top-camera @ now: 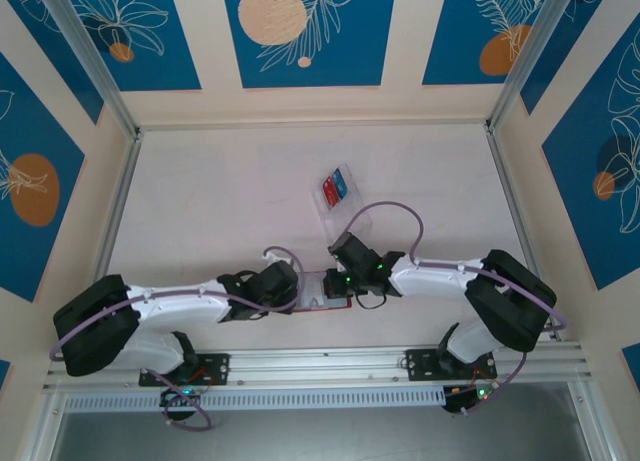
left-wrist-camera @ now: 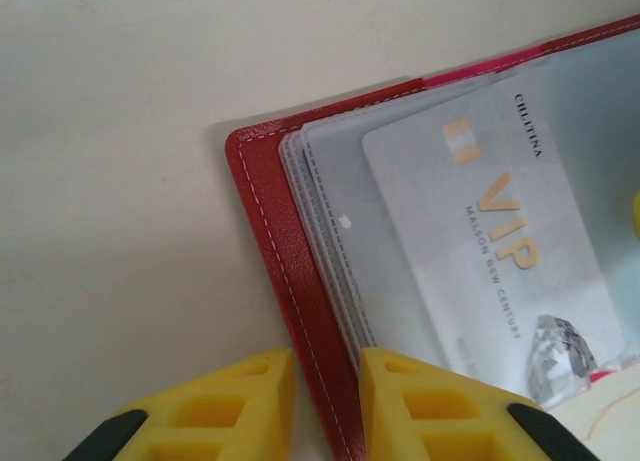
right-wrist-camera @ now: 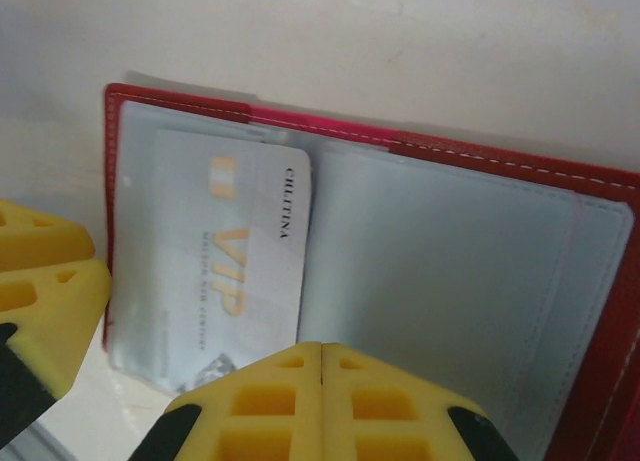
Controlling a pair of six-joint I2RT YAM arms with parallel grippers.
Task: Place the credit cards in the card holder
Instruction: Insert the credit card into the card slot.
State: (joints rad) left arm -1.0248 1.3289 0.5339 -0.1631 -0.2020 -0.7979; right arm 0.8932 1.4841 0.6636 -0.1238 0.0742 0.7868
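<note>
Top external: both claws meet over the open card holder

The card holder (top-camera: 318,289) lies open on the table (top-camera: 200,201), directly between the left claw (top-camera: 298,293) and the right claw (top-camera: 335,281), which reach it from opposite sides. Beyond the right claw, close by it, a clear tray (top-camera: 352,219) holds the credit cards (top-camera: 334,187), one red and one blue, side by side.

In the left wrist view, the left claw (left-wrist-camera: 327,366) stands narrow. The red stitched edge of the card holder (left-wrist-camera: 280,241) runs down into the slim gap between its yellow fingers (left-wrist-camera: 240,406). I cannot tell whether they pinch that edge or only straddle it. Just ahead of the claw and to its right, a pale VIP card (left-wrist-camera: 500,251) sits among the clear sleeves.

In the right wrist view, the right claw (right-wrist-camera: 320,356) is closed, its two yellow pads pressed together with no gap. It sits over the grey-blue inside of the card holder (right-wrist-camera: 450,281). The pale VIP card (right-wrist-camera: 230,261) lies just ahead and to its left, with its lower edge hidden behind the pads. I cannot tell whether anything thin is caught between them.
</note>
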